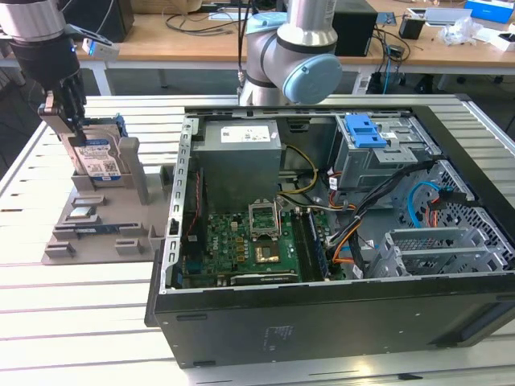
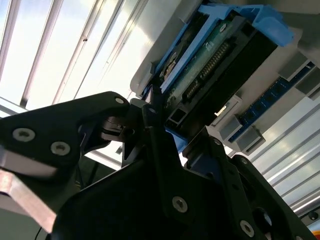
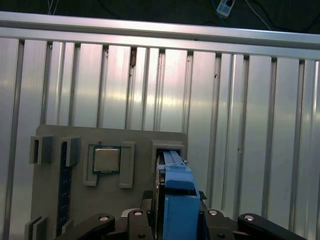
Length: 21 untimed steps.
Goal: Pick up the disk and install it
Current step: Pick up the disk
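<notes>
- Gripper linkage, black and bolted, sits closest to the lens in both wrist views. Its fingers look clenched on the disk, one on each broad face near the top edge.
- Disk stands on edge in a slot of the grey holder, label towards the exterior camera, blue rails along its edges.
- Risk, judged: the grip is high and on smooth metal, so the disk could pivot or slip between the pads.
- Risk: any tilt could jam the rails against the slot walls and drag the holder across the slatted table.
- A processor chip lies in a neighbouring pocket and could be shaken loose if the holder jolts.
- Well apart, the open computer case holds the drive cage. Loose cables beside it could snag a rail.
</notes>
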Available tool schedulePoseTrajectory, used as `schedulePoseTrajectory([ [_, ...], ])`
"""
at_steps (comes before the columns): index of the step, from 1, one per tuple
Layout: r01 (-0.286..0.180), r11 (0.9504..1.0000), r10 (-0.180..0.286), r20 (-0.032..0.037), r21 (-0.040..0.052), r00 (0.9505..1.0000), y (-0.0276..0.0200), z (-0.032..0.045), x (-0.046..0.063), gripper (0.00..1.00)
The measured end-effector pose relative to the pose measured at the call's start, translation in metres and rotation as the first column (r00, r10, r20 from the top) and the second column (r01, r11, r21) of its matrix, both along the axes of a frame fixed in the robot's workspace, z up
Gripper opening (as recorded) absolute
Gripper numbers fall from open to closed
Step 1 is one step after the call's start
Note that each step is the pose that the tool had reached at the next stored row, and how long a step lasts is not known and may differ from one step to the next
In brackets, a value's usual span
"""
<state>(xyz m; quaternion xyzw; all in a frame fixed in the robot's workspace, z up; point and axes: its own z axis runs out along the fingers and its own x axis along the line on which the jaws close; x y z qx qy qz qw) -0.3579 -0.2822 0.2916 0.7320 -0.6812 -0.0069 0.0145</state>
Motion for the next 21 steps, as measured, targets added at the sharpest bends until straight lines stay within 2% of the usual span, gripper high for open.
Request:
schedulePoseTrajectory([
  [3, 0.0, 1.0, 0.0, 0.0, 0.0002, 1.0, 0.0, -0.0001, 0.0, 0.37],
  [17, 0.0, 1.0, 0.0, 0.0004, 0.0001, 1.0, 0.0, -0.0005, 0.0001, 0.37],
  [21, 0.0, 1.0, 0.0, 0.0002, 0.0, 1.0, 0.0, 0.0089, 0.0, 0.37],
])
